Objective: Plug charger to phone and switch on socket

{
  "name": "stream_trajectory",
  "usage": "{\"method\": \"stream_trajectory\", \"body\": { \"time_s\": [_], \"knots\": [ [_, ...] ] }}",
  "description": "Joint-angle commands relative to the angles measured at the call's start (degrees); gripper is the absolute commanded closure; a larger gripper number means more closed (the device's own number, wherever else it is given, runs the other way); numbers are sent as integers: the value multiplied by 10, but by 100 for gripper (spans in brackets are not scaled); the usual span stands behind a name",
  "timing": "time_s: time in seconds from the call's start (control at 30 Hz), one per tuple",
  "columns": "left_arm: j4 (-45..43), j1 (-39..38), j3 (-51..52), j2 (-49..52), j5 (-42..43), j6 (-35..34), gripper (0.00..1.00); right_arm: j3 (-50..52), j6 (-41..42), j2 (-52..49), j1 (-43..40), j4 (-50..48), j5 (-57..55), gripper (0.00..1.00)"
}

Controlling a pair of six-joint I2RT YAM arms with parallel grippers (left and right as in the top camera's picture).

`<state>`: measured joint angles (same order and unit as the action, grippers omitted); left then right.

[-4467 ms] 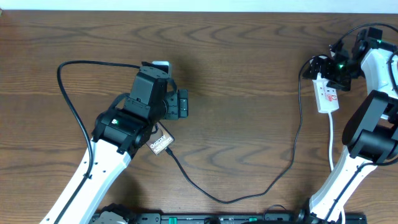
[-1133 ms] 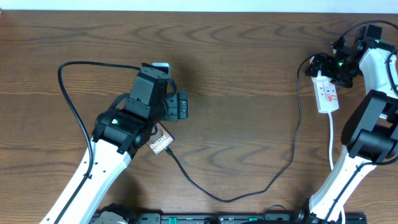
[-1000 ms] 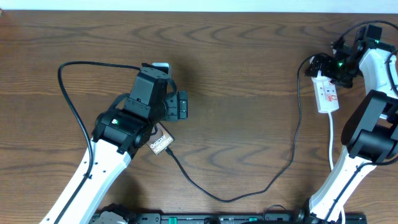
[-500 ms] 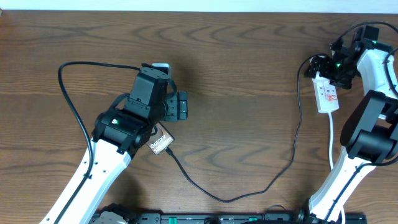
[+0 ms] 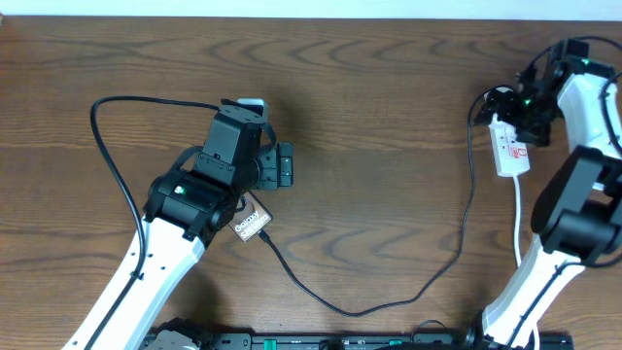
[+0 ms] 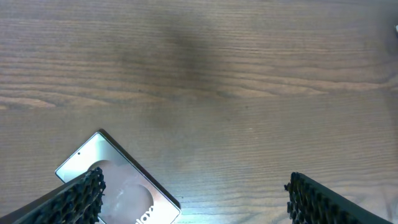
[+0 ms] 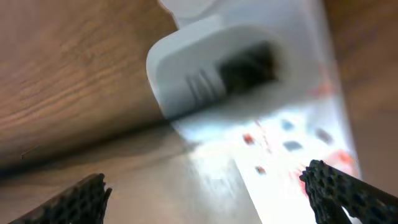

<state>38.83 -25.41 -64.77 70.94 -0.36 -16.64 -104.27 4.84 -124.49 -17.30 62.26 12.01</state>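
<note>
Step in hand, as I judge: switching on socket [image 5: 511,151]. Charger [image 5: 389,303] cable seems already joined to phone [image 6: 124,183] corner; too small to confirm. Right end effector [image 7: 208,190] wide open, holds nothing, socket directly beneath, between its fingers; contact cannot tell, view blurred. Left end effector [image 6: 196,199] wide open, empty, phone partly under one finger. Next move needs one fingertip pressed onto switch; switch place not clear.
</note>
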Motion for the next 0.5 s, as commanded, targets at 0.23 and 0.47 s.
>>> {"method": "stream_trajectory", "body": {
  "time_s": [0.23, 0.47],
  "knots": [
    [2, -1, -2, -2, -8, 5, 8, -4, 73, 239, 0, 38, -91, 1],
    [2, -1, -2, -2, -8, 5, 8, -4, 73, 312, 0, 38, -91, 1]
  ]
}}
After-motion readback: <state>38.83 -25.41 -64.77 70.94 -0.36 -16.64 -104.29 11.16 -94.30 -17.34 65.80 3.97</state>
